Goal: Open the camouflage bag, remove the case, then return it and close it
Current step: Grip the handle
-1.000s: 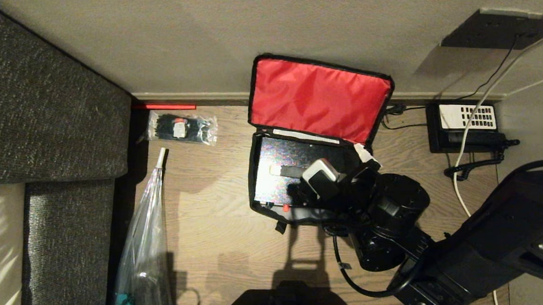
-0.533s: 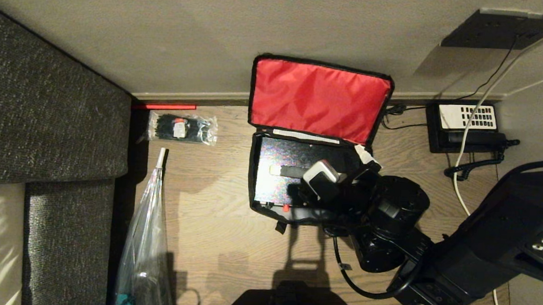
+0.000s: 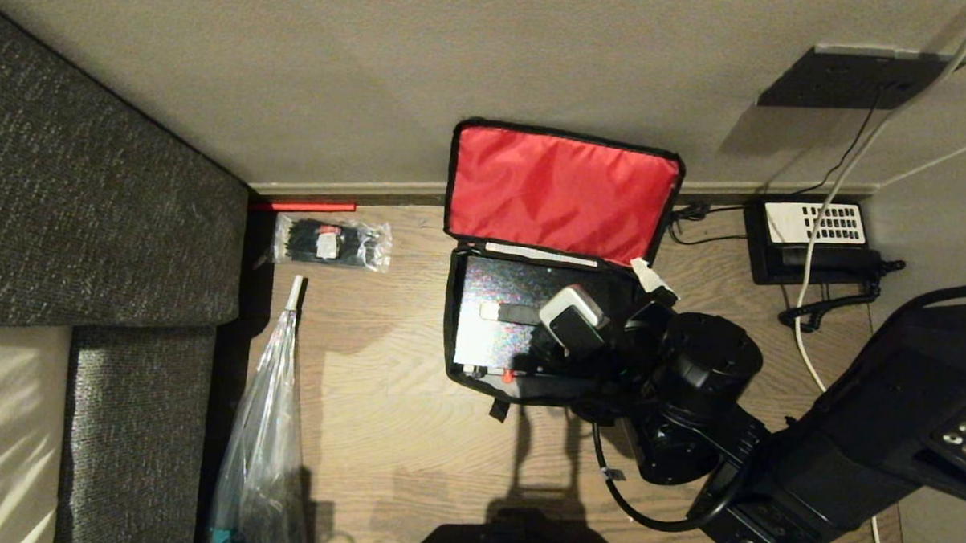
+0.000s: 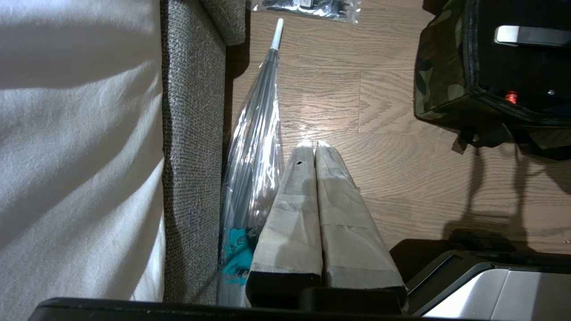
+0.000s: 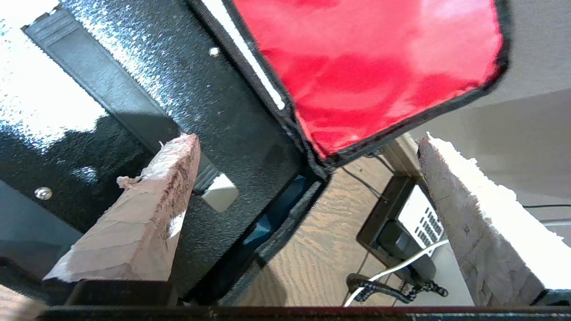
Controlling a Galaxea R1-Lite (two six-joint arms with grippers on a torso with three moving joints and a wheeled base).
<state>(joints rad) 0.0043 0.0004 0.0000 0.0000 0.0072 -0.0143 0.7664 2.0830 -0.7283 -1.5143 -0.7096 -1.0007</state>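
Note:
The camouflage bag [image 3: 562, 190] stands open on the floor, its red-lined lid leaning back against the wall. Inside it lies the case [image 3: 501, 316], black and speckled, with a white strip along its far edge and a small red spot on its near side. My right gripper [image 3: 615, 296] hangs open over the bag's right end. In the right wrist view one finger [image 5: 147, 214] is above the case [image 5: 214, 89]; the other finger [image 5: 482, 214] is out past the bag's end wall, and nothing is between them. My left gripper [image 4: 312, 145] is shut, held well above the floor, apart from the bag [image 4: 439, 76].
A grey sofa [image 3: 91, 210] fills the left. A clear packet of black items [image 3: 331, 242] lies by the skirting. A plastic-wrapped umbrella [image 3: 264, 441] lies along the sofa. A black telephone [image 3: 813, 239] with cords sits right of the bag, under a wall plate [image 3: 855, 75].
The whole picture has shifted, so the camera has moved. The right gripper stays open over the bag's right end; bag and case lie as before.

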